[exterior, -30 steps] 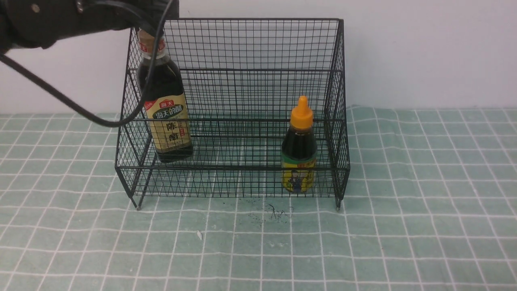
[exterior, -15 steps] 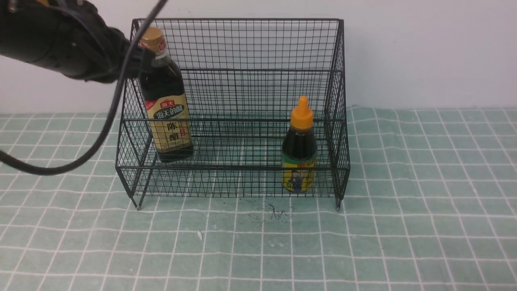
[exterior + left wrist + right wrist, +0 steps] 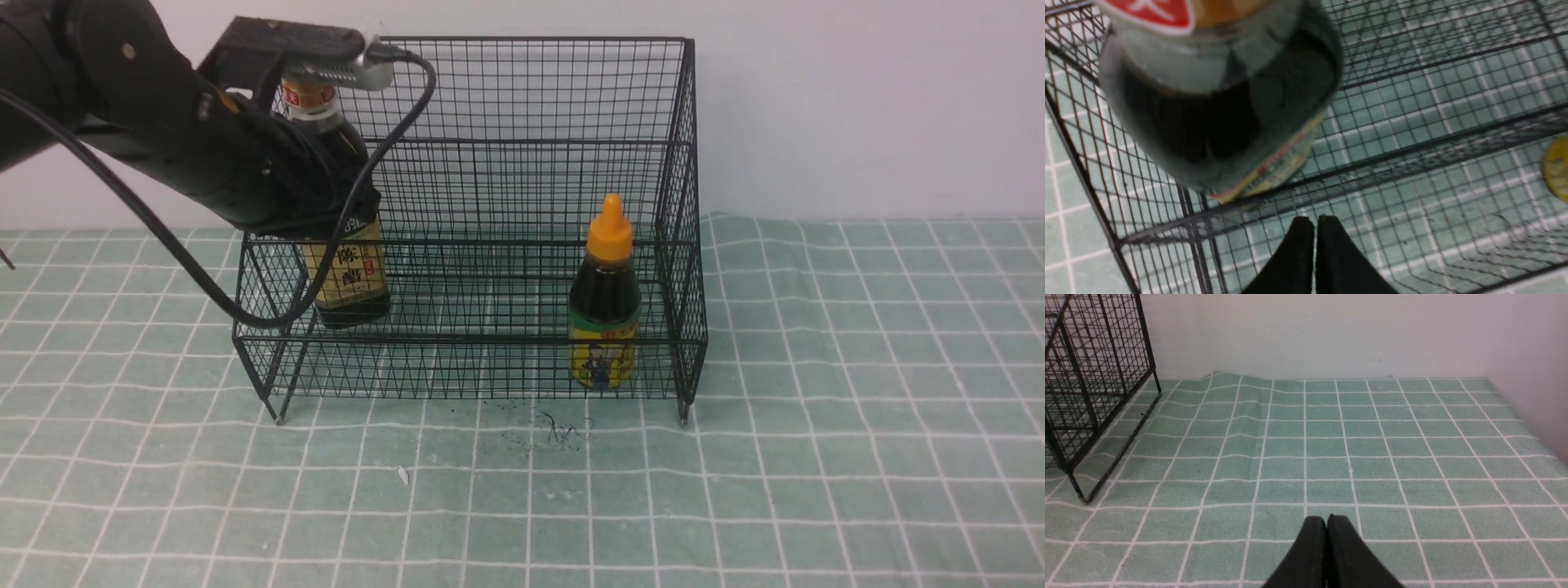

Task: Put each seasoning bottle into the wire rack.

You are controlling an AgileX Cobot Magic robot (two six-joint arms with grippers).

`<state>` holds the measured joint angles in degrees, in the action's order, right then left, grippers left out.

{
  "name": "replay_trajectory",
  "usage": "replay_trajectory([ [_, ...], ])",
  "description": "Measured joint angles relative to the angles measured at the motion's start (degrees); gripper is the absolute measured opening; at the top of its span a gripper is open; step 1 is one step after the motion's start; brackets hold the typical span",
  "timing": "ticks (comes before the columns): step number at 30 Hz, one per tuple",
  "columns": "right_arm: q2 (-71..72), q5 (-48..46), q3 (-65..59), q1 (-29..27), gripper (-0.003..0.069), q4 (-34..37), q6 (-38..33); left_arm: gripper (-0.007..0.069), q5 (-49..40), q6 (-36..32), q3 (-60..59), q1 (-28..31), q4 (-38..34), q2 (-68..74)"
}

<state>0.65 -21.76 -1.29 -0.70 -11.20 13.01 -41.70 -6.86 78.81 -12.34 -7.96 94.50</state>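
The black wire rack stands at the back of the table. The tall bottle with tan label stands upright on its upper tier at the left; my left arm crosses in front of its upper half. The short bottle with orange nozzle cap stands upright in the lower tier at the right. In the left wrist view my left gripper is shut and empty, just short of the tall bottle and over the rack's wires. My right gripper is shut and empty over the cloth, right of the rack.
A green checked cloth covers the table. A white wall rises close behind the rack. A black cable hangs from my left arm across the rack's left front. Small dark specks lie before the rack.
My left arm has moved down from near the tall bottle's cap to in front of the bottle. Both bottles stand unmoved.
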Motion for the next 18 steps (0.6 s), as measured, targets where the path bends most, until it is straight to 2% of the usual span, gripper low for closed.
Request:
replay_trajectory([
  [11, 0.00, 0.00, 0.00, 0.00, -0.0015, 0.00, 0.00, -0.0006, 1.89, 0.94, 0.00, 0.00, 7.96, 2.44],
  [18, 0.00, 0.00, 0.00, 0.00, -0.0015, 0.00, 0.00, -0.0006, 4.96, 2.57, 0.00, 0.00, 10.60, 2.68],
])
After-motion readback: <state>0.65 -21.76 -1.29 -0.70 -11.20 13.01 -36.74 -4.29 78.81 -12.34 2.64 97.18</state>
